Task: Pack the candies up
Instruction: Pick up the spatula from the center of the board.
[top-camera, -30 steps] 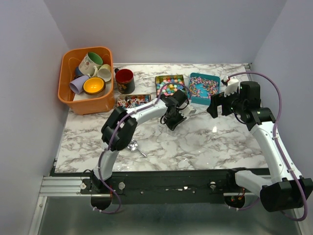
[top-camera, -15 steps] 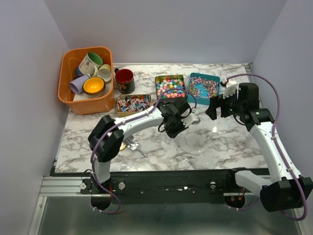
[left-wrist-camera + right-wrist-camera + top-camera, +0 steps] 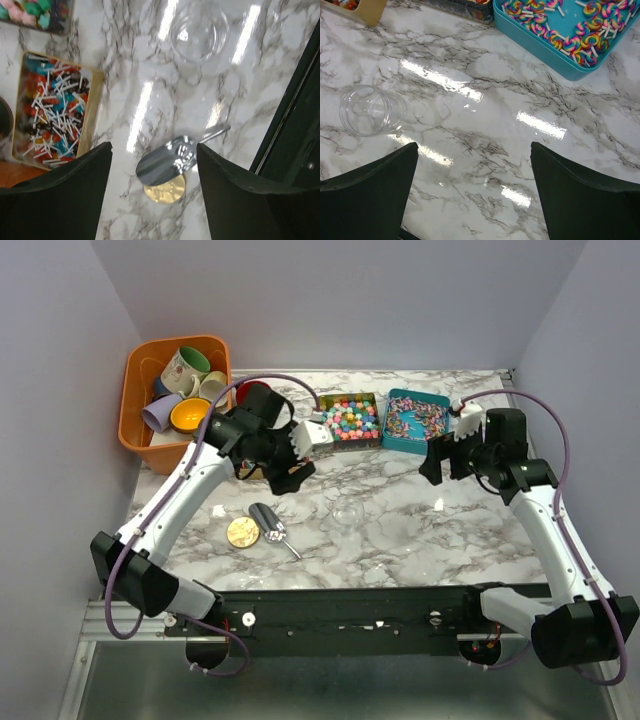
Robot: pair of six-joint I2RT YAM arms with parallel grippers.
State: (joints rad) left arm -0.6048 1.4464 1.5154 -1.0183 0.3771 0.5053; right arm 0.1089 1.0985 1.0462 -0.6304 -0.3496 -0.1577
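The left arm has swung away from mid-table. Its elbow now juts past the left edge, and the left gripper hangs above the tin of stick sweets, near the orange basket of mugs. Its jaws, pinched together a moment ago, stand wide with nothing between them. With the arm gone, the gold lid and the metal scoop lying across its edge show in full, and the clear jar stands uncovered mid-table.

The candies have stayed put: coloured balls in the open tin at the back, swirl lollipops in the teal tray just beside it. The right arm has hardly stirred. The right gripper hovers near the tray, jaws wide, holding nothing.

The tabletop is glossy white marble pattern veined with grey and streaked with lamp glare. Plain pale walls close three sides, and a black rail runs along the near edge. The print on one mug is too small to read.
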